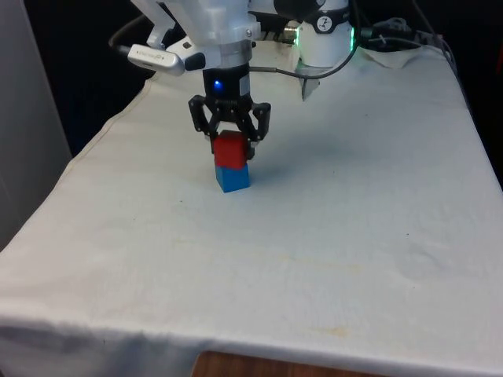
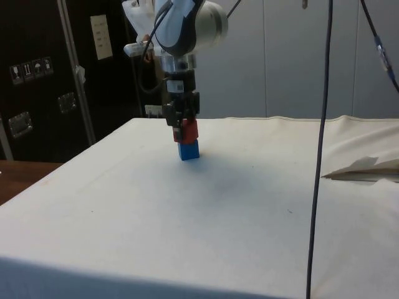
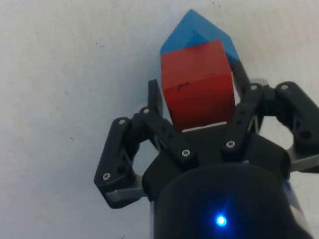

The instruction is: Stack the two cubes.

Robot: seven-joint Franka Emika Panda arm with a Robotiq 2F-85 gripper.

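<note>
- Toward the far half of the table (image 1: 354, 259), left of centre in the front view, the gripper (image 1: 231, 143) hangs straight down over the stack, its fingers (image 3: 158, 102) pressed against the two opposite sides of the red cube (image 1: 231, 149) and grasping it.
- Directly beneath, the blue cube (image 1: 233, 177) sits on the white cloth; the red cube rests on top of it, or very nearly so, since no gap shows between them in the front or side views.
- Judged from this, the placing step is in hand: the red cube is down on the blue one but not yet let go.
- What the next move calls for, I would say, is a gentle opening of the fingers with no sideways drag, then a straight lift clear, so the top cube does not slide off.
- Neither cube has a long axis, being equal on all sides; what matters is their turn. In the wrist view the red cube is rotated against the blue cube, whose corner juts out past the red one's far edge, so the faces do not line up.
- That offset looks small enough for the stack to stand, though it leaves less margin if the release nudges it.
</note>
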